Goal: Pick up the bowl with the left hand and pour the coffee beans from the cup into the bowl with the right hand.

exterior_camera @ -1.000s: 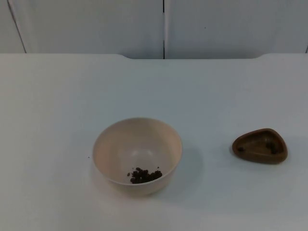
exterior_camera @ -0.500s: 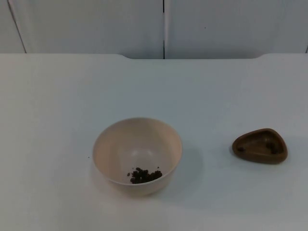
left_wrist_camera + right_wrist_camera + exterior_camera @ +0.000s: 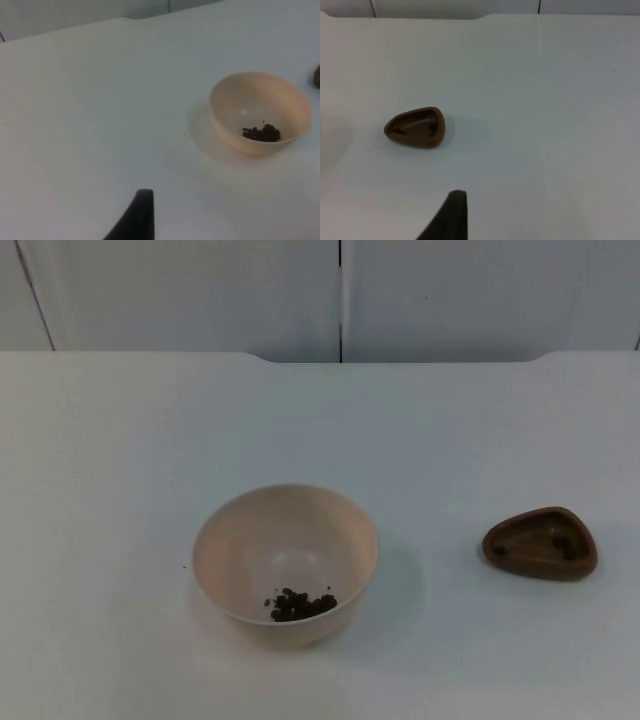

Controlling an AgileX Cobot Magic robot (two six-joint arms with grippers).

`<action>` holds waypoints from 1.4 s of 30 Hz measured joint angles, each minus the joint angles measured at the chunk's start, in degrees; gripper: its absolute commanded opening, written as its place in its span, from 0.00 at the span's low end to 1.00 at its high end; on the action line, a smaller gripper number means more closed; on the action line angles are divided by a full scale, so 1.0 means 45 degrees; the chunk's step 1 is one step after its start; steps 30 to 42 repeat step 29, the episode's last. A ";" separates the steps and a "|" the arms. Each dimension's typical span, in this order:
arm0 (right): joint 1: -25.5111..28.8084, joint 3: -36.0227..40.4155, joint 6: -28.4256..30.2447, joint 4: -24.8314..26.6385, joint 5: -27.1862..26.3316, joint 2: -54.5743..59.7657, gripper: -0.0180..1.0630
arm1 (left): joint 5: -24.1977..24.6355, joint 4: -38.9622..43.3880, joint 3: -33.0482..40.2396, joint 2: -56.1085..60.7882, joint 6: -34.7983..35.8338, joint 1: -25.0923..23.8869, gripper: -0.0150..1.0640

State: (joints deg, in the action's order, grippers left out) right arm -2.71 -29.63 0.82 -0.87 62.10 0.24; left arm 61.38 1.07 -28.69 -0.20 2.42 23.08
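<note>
While the small brown teardrop-shaped wooden cup sits upright on the white table top, well to the right of the round cream bowl, only a few dark specks show inside it, and a small heap of dark coffee beans already lies at the bowl's near inner wall; the pour looks largely done by this layout. In the top view the cup's long axis runs roughly left to right, its narrow tip pointing left toward the bowl and its broad end away from it. Should more pouring be wanted, the low, rounded cup could slip or rotate in a grasp across its tapered sides, and any remaining beans could scatter onto the table. The light bowl might skid or tip if taken by one edge, spilling the heap. Both arms wait clear of the objects; one black fingertip of the left gripper and one of the right gripper show, and I cannot tell whether either pair of fingers is apart or together.
</note>
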 measured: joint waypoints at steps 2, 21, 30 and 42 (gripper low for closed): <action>0.0000 0.0000 0.0000 0.0000 0.0000 0.0000 0.99 | 0.0000 0.0000 0.0000 0.0000 0.0000 -0.0446 0.99; 0.0000 0.0000 0.0000 0.0000 0.0000 0.0000 0.99 | 0.0000 0.0000 0.0000 0.0000 0.0000 -0.3540 0.99; 0.0000 0.0000 0.0000 0.0000 0.0000 0.0000 0.99 | 0.0000 0.0000 0.0000 0.0000 0.0000 -0.4742 0.99; 0.0000 0.0000 0.0000 0.0000 0.0000 0.0000 0.99 | 0.0000 0.0000 0.0000 0.0000 0.0000 -0.4742 0.99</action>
